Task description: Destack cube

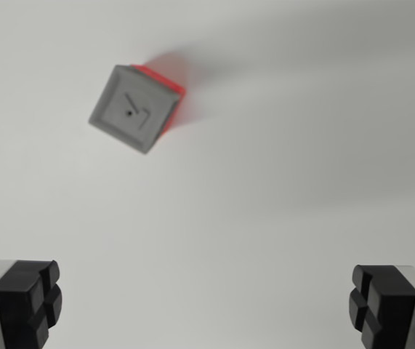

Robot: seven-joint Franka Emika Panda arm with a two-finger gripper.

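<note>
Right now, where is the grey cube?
In the wrist view the grey cube sits upper left of centre on the white table, stacked on a red cube, well ahead of the open gripper.

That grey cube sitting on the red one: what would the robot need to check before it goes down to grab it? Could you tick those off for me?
1. Gripper open: ok, fingers wide apart.
2. Gripper empty: ok.
3. Grey cube in view: ok, upper part of the wrist view's left.
4. Grey cube on the red cube: ok, red shows only along one edge.
5. Gripper centred over the stack: not ok, stack is off toward the wrist view's left.
6. Fingers square to cube faces: not ok, cube looks rotated.
</note>
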